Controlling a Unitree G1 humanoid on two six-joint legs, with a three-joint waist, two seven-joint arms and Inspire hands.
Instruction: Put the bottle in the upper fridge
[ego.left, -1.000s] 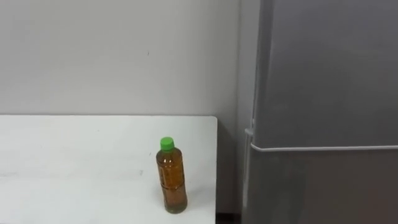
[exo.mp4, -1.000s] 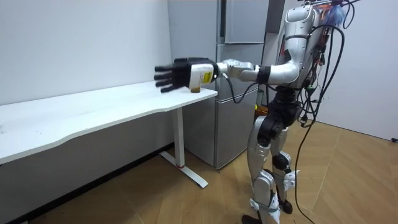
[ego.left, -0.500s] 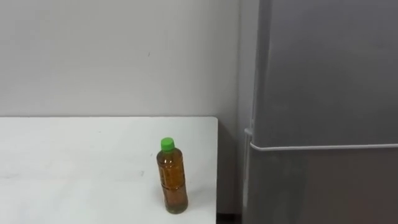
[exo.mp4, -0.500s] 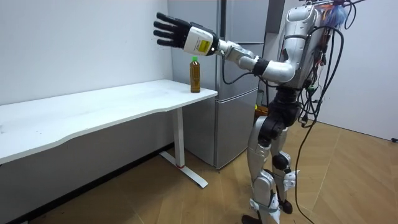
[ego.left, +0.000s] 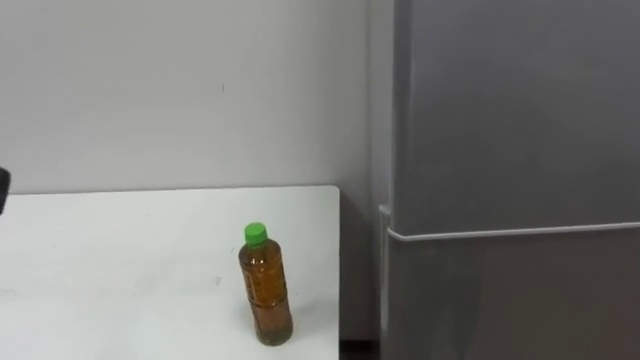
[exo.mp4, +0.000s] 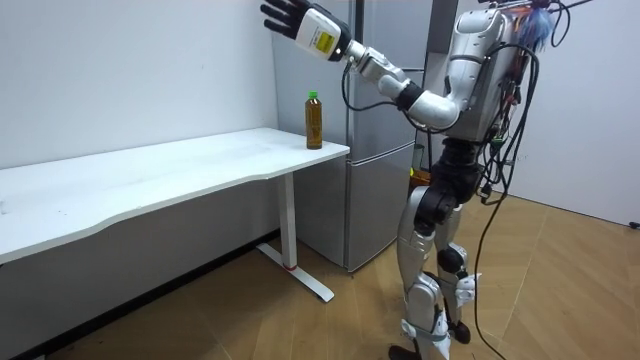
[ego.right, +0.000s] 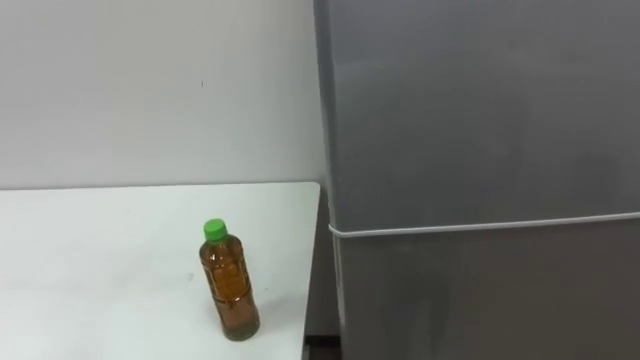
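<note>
Near the right-hand end of the white table (ego.left: 120, 260), close to its corner, the bottle (ego.left: 266, 295) stands upright with its green cap on, amber liquid filling most of it. It sits just beside the grey fridge (ego.left: 510, 150), with a narrow gap between the table edge and the fridge side, so the carry to the fridge should be short. Both fridge doors are shut. The pale seam between the upper and lower door runs across at about the height of the bottle's cap, and the upper compartment is all above that line.

In the room view the robot stands upright on the wooden floor in front of the fridge, with the table end on its left. Its left hand (exo.mp4: 290, 15) is held high above the bottle, near the top of the upper door, fingers straight and spread, holding nothing. That height probably suits reaching for the upper door more than the bottle, which no hand touches, so opening the door looks like the step in hand.

No handle can be made out on either door. The fridge's top and bottom are cut off in the eye views. A dark sliver at the left edge of the left eye view is too small to identify.
</note>
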